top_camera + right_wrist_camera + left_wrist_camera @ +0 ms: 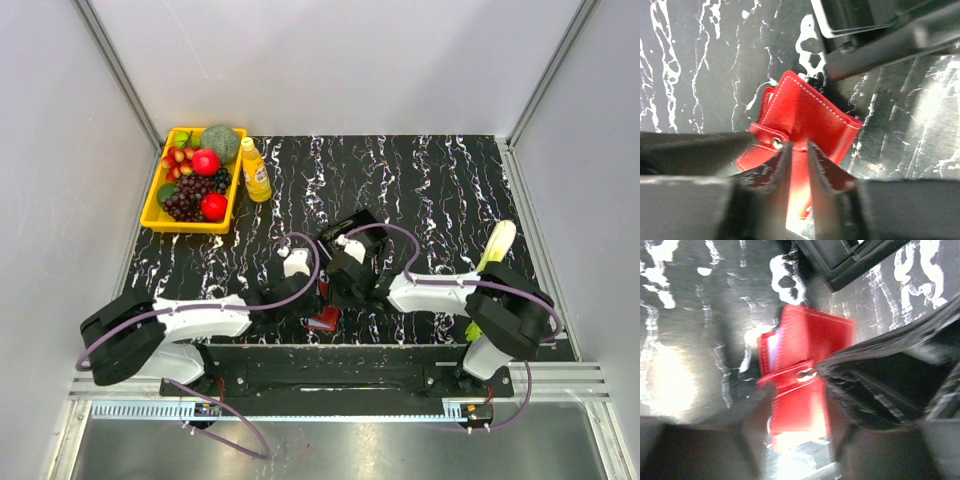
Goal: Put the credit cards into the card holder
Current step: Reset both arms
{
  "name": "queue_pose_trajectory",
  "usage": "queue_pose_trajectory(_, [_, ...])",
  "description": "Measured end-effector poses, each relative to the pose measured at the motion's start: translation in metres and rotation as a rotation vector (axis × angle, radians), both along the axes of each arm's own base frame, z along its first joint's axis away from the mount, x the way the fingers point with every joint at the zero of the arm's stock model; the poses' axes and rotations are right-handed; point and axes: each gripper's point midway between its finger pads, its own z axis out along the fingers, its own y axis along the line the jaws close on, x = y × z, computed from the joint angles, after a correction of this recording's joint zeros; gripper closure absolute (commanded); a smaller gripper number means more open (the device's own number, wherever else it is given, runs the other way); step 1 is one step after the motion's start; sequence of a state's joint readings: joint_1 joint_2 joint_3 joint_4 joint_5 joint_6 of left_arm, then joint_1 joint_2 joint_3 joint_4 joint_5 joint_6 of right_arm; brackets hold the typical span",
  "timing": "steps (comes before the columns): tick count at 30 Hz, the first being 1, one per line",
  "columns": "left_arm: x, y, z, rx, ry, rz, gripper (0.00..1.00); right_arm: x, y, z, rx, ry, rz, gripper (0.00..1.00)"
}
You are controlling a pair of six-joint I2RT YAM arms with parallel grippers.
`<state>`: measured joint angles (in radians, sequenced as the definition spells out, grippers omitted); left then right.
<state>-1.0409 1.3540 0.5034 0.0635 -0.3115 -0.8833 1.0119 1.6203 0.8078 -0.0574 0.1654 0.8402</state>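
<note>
Right claw [797,150] hung low over the red wallet [807,117]. Its two fingers were parted by only a narrow slit, with the tips just beside the metal snap [776,143] on the wallet's strap. Nothing showed clamped in that slit, though whether the tips touched the leather could not be told. Left claw [797,445] stood wider, with a dark blurred finger on either side of the wallet's near panel, which showed in the gap between them. The blur hid whether either finger pressed on it. Seen from the left wrist, the right claw was a dark shape across the wallet's right edge.

The wallet lay flat on the black, white-veined table [440,190], near the front edge and between the two arms, with its panels folded shut and skewed to the table's edges. Just beyond it sat a black tray [840,20], close to the wallet's far corner. A pale strip [771,352] showed at the wallet's left pocket; whether it was a card edge or glare, the blur did not say. Well apart, in the back left corner, stood a yellow basket [152,200] of fruit with a yellow bottle [255,170] beside it
</note>
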Motion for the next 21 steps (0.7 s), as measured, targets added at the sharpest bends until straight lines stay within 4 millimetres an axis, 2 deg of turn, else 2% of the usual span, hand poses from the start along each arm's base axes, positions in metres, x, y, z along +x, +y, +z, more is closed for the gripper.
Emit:
queue_pose_trajectory(1, [-0.001,0.002,0.004,0.018,-0.006,-0.016,0.01,0.001,-0.004,0.001,-0.006,-0.013,0.0,0.52])
queue_pose_trajectory(3, [-0.007,0.021,0.005,0.095,0.005,-0.017,0.01,0.007,-0.015,0.01,-0.018,-0.054,-0.009,0.37])
queue_pose_trajectory(4, [-0.009,0.025,0.006,0.115,0.008,-0.023,0.01,0.009,-0.018,0.016,-0.013,-0.07,-0.013,0.33])
queue_pose_trajectory(6, [-0.011,0.032,0.015,0.139,0.006,-0.031,0.01,0.015,-0.024,0.035,0.006,-0.126,-0.016,0.32])
queue_pose_trajectory(8, [-0.003,0.035,0.034,0.118,-0.025,-0.025,0.01,0.021,-0.029,0.061,0.042,-0.19,-0.022,0.32])
queue_pose_trajectory(11, [0.025,0.048,0.069,0.052,-0.084,0.052,0.01,0.033,-0.049,0.1,0.11,-0.282,-0.071,0.27])
queue_pose_trajectory(13, [0.039,0.06,0.083,0.026,-0.119,0.102,0.01,0.038,-0.07,0.121,0.142,-0.34,-0.126,0.19])
queue_pose_trajectory(15, [0.049,0.076,0.094,0.015,-0.146,0.148,0.01,0.04,-0.094,0.131,0.146,-0.376,-0.182,0.13])
queue_pose_trajectory(17, [0.053,0.087,0.098,0.022,-0.154,0.173,0.01,0.044,-0.119,0.134,0.126,-0.391,-0.237,0.08])
queue_pose_trajectory(21, [0.056,0.098,0.099,0.067,-0.155,0.193,0.01,0.062,-0.183,0.126,0.042,-0.396,-0.397,0.01])
